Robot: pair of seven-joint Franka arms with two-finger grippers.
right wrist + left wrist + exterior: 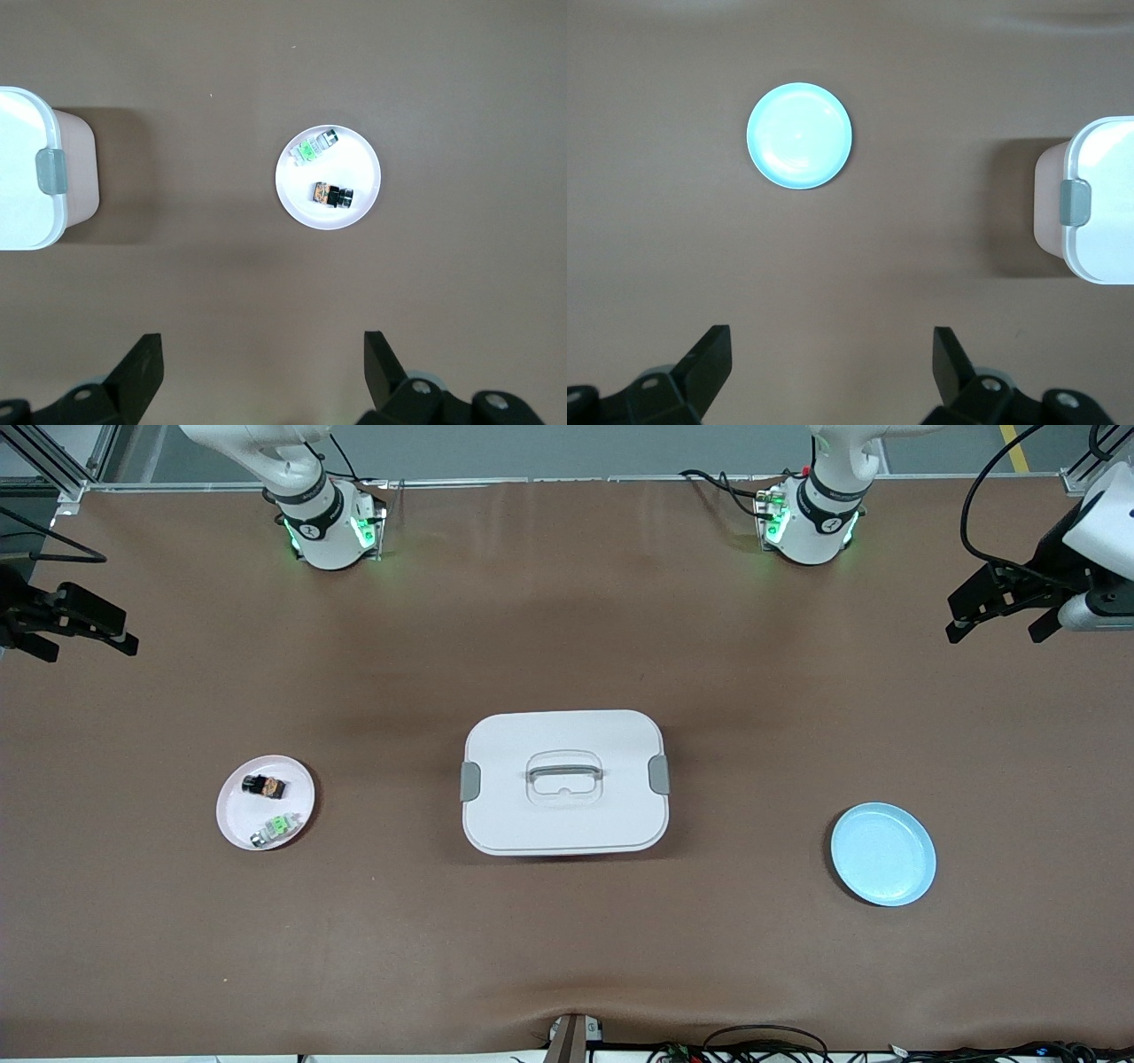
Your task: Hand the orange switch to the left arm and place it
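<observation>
Brown table (567, 629): box (565, 815), two plates (232, 815)

Box (1099, 208) cropped by both wrist views' edges (far clasp unseen); upper arms (292, 460) likewise cropped

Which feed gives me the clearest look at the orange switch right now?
The right wrist view: the orange switch lies unobstructed on the white plate, beside the green part. The front view shows it smaller. The left wrist view misses it.
</observation>
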